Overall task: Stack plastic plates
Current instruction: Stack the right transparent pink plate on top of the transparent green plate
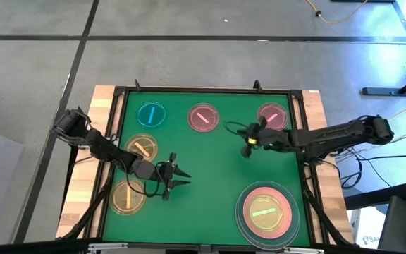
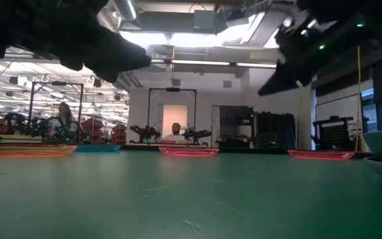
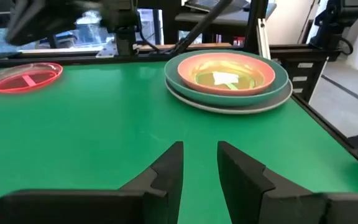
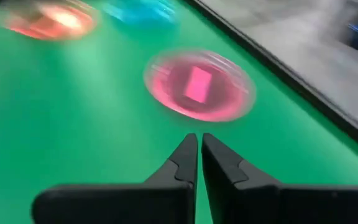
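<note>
Near the table's right near corner, the large plates are stacked (image 1: 266, 213) (image 3: 229, 78): grey lowest, teal-grey, then pink, with the small green plate on top. Flat on the green mat lie the blue plate (image 1: 151, 114), two pink plates (image 1: 203, 117) (image 1: 272, 116) and two amber plates (image 1: 142, 148) (image 1: 127, 197). My left gripper (image 1: 183, 178) (image 3: 201, 149) is open above bare mat right of the amber plates, pointing toward the stack. My right gripper (image 1: 247, 143) (image 4: 198, 138) is shut, between the two pink plates, pointing at the middle pink plate (image 4: 199, 86).
A black frame (image 1: 206, 90) borders the mat on a wooden table top. Bare mat stretches across the middle, between my left gripper and the stack. In the low view both arms hang above the mat, and people sit in the room beyond the table.
</note>
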Robot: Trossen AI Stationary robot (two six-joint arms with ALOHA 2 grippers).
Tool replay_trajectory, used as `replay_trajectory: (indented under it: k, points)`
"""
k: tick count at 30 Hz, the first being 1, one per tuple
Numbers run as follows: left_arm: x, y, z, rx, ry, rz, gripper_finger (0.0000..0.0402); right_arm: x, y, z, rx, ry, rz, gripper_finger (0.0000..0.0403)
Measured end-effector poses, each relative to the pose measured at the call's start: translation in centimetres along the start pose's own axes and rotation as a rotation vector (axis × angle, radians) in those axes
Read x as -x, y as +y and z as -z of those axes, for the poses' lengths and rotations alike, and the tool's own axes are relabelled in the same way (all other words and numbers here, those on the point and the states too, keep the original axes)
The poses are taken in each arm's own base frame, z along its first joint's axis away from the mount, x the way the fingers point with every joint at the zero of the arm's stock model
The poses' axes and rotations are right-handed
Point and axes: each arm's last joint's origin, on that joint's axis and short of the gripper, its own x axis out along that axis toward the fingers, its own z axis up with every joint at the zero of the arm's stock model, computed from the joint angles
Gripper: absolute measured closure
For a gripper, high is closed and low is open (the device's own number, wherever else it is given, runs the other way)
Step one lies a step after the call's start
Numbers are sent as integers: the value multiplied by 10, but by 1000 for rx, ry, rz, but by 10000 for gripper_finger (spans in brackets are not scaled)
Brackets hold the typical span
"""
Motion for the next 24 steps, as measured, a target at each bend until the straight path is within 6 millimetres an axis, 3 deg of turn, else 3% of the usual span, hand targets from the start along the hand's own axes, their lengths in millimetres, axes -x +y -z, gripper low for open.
replay_trajectory:
  k: [6, 12, 17, 20, 24]
  points:
    - [0, 0, 1, -4, 10, -1, 310, -4, -13, -14, 17, 194, 198, 386]
    - [0, 0, 2, -7, 21, -2, 310, -2, -20, -28, 37, 264, 131, 386]
    - [0, 0, 2, -6, 21, -2, 310, -6, -30, -23, -16, 331, 158, 383]
    - [0, 0, 2, -4, 21, -3, 310, -8, -44, -12, -53, 453, 243, 358]
    - [0, 0, 2, -4, 22, -4, 310, -16, -60, 1, -78, 591, 332, 290]
